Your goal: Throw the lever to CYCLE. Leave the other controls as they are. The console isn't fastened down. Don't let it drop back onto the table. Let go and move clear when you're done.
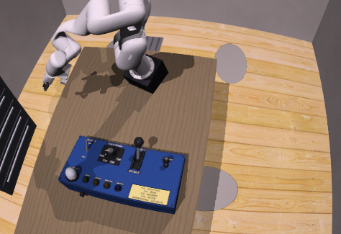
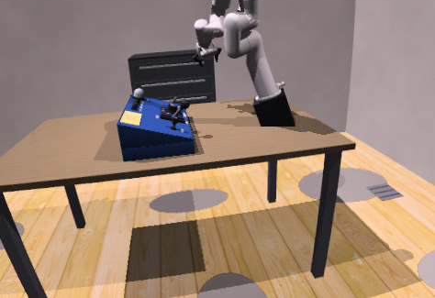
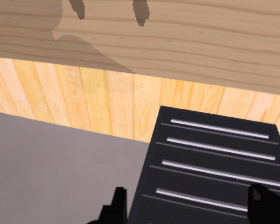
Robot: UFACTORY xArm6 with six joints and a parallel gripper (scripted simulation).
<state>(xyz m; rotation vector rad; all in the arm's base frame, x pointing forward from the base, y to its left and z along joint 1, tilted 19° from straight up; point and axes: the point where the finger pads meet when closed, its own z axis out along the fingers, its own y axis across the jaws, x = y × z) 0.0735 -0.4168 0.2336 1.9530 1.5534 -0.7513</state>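
A blue console (image 1: 122, 173) sits on the brown table near its front end; it also shows in the exterior view (image 2: 155, 128). Its black ball-topped lever (image 1: 138, 150) stands in a slot at the panel's middle, and it also shows in the exterior view (image 2: 176, 107). My gripper (image 1: 46, 85) is open and empty, high above the table's far left edge, far from the console. It also shows in the exterior view (image 2: 206, 56). In the wrist view the two fingertips stand wide apart in front of the grey wall and a black cabinet.
The panel also carries a rotary knob (image 1: 110, 153), a small toggle (image 1: 87, 145), a white ball knob (image 1: 70, 174), a row of round buttons (image 1: 101, 183), a small black knob (image 1: 165, 161) and a yellow label (image 1: 149, 195). A black slatted cabinet (image 2: 172, 78) stands beside the table. The arm's base (image 1: 145, 73) is on the table.
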